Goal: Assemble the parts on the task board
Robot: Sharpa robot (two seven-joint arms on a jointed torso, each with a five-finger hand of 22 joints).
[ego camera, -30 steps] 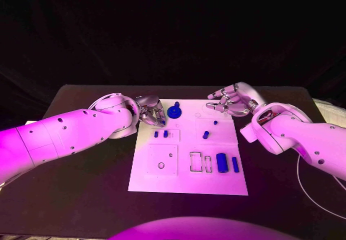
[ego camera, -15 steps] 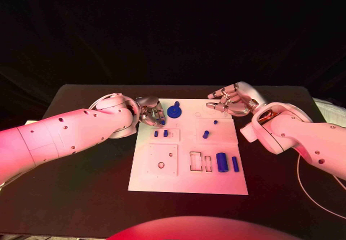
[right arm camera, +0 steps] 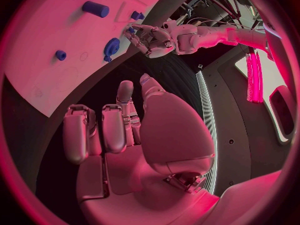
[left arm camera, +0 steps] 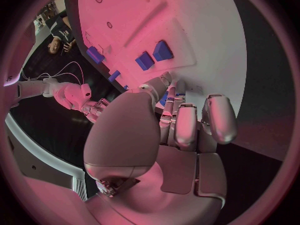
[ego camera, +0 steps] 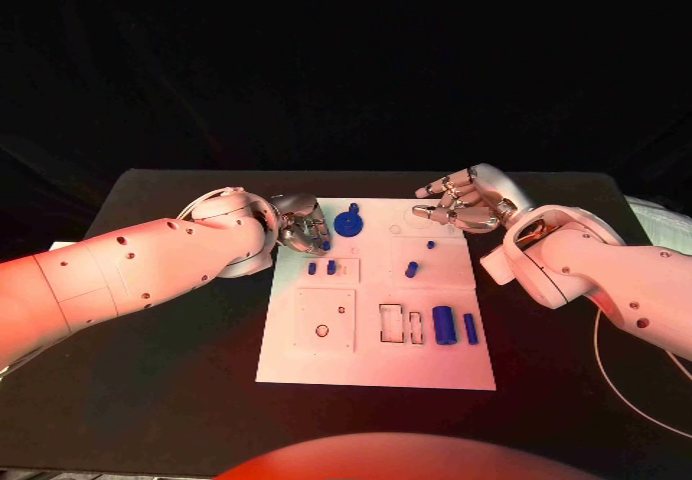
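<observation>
White flat rectangular task board (ego camera: 378, 360), marked with thin dark outlines of squares and slots. Small blue plastic parts: round knobbed piece (ego camera: 351, 219) just beside the left hand, pair of short pegs (ego camera: 323, 267), tilted cylinder (ego camera: 413, 268), two upright bars (ego camera: 456, 326). Black matte table (ego camera: 159, 380). Silver metallic left hand (ego camera: 303, 231) on white arm; silver metallic right hand (ego camera: 464, 203) on white arm.

left robot hand (ego camera: 302, 231) fingertips curled out of sight (contents unclear), task board (left arm camera: 206, 40) cut by circle rim
</observation>
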